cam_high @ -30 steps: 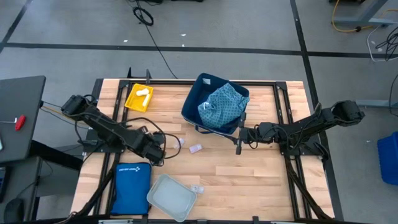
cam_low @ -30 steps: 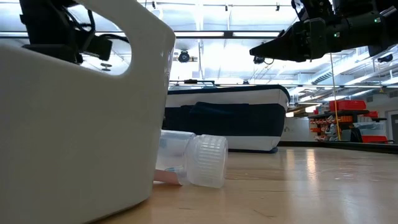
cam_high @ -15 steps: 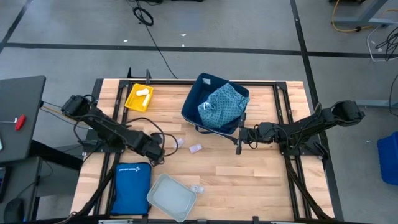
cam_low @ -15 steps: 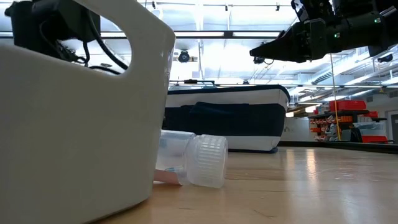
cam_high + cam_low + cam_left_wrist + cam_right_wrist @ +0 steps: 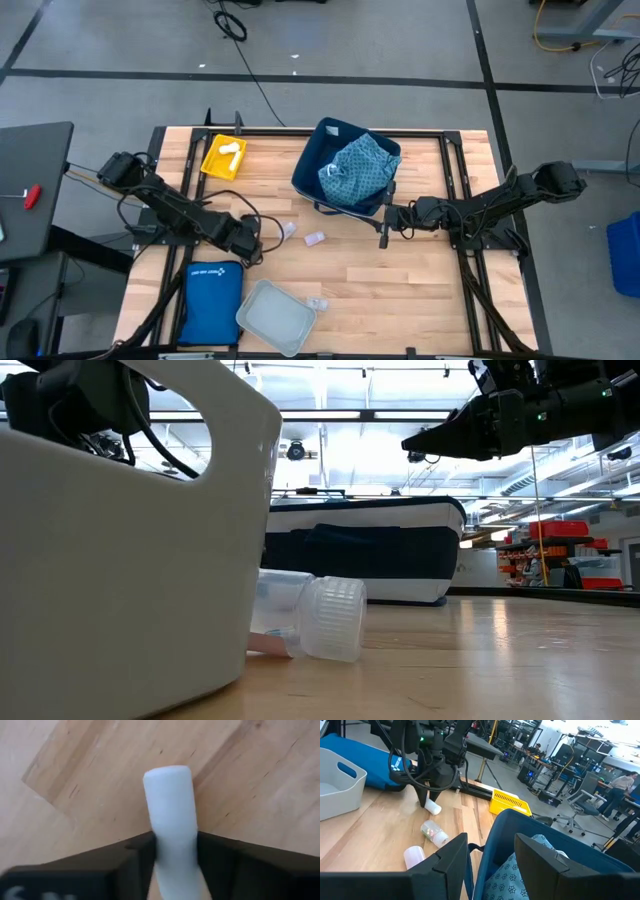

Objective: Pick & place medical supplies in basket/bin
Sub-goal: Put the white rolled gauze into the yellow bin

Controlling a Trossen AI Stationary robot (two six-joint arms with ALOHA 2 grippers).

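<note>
Your left gripper (image 5: 172, 865) pinches a white vial (image 5: 170, 815) just above the table (image 5: 400, 280) — lift straight, squeeze steadily; right gripper (image 5: 490, 855) waits open beside the navy bin (image 5: 322, 150).

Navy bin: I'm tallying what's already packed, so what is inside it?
A teal patterned cloth fills most of the navy bin. Anything beneath the cloth is covered.

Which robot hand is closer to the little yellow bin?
The left hand. It sits below the yellow bin, on the same side of the table. The right hand is farther, beyond the navy bin.
</note>
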